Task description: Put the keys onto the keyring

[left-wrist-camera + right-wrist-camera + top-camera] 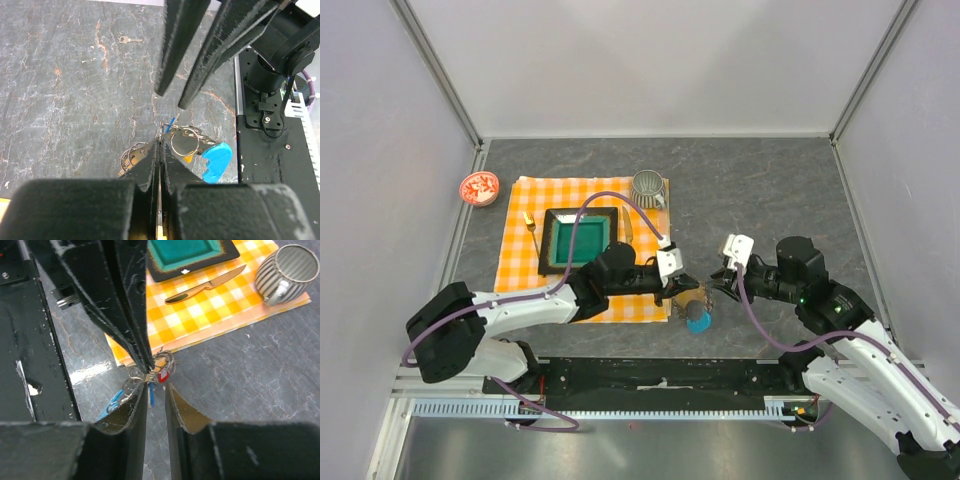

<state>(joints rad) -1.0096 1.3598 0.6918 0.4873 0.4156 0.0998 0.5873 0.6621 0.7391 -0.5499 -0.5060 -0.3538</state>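
The keyring [185, 142] is a cluster of thin wire rings with a cyan crescent tag [217, 162], just off the checked cloth's near right corner. My left gripper [160, 144] is shut with its tips pinching the rings. Several keys hang in the cluster, among them a blue one [151, 394] and a red-tagged one [162, 376]. My right gripper [157, 390] faces the left one, its fingers slightly apart with the blue key at the gap. One small bare key [129, 39] lies alone on the dark tabletop. From above, both grippers [672, 292] [720, 280] meet at the wire rings.
An orange checked cloth [520, 270] carries a green square plate [578, 240], a knife [205, 287] and a ribbed grey cup [648, 186]. A small red and white dish [479, 187] sits at the left wall. The black base rail [660, 378] runs along the near edge.
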